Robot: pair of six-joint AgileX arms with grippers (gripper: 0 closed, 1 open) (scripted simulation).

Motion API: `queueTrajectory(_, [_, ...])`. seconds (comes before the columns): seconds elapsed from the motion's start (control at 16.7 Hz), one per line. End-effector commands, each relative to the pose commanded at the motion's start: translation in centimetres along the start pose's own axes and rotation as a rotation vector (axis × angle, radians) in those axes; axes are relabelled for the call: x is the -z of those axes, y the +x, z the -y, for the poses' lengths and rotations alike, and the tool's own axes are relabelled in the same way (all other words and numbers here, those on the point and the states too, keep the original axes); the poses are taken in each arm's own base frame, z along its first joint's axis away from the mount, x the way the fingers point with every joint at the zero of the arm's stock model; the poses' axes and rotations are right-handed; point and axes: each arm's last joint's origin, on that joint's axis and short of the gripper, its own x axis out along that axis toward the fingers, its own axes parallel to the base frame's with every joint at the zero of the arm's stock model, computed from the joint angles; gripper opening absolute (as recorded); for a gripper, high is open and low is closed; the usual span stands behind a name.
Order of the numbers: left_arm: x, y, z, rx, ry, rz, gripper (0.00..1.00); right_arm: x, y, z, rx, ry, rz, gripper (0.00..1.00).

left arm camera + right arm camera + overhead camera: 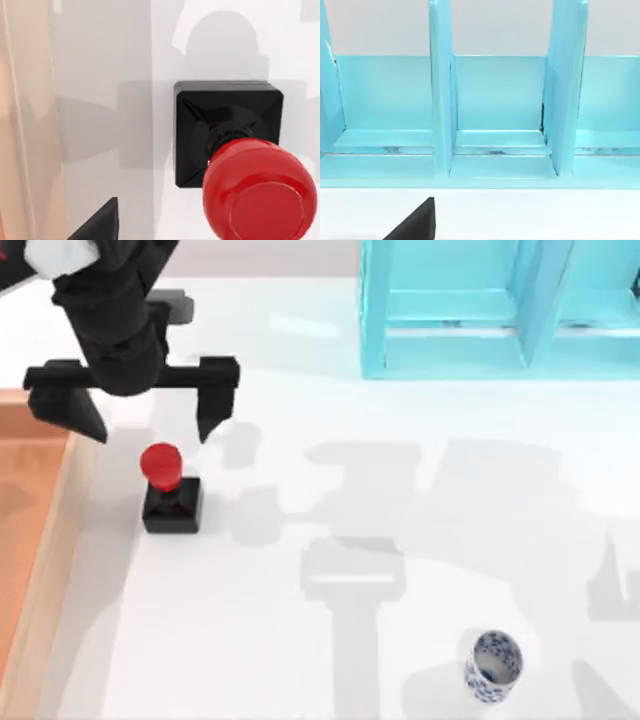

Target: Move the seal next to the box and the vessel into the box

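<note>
The seal (170,492), a red knob on a black square block, stands upright on the white table just right of the box (52,540), a light-brown wooden tray at the left edge. My left gripper (150,420) hovers open just behind and above the seal, nothing between its fingers. In the left wrist view the seal (235,150) is close below, the box rim (20,125) runs beside it, and one dark fingertip (100,225) shows. The vessel (493,667), a white cup with a blue pattern, stands far off at the front right.
A cyan shelf unit (500,310) stands at the back right of the table. My right arm is parked facing the cyan shelf unit (495,115), with a dark corner of my right gripper (415,225) in its wrist view. Arm shadows fall across the white table (330,440).
</note>
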Motion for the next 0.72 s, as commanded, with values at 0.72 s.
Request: queueTrajectory(0.72, [-0.4, -8.6, -0.2, 0.004, -0.002, 0.01, 1.0, 0.0, 0.0, 0.0, 0.0, 0.0, 0.0, 1.0])
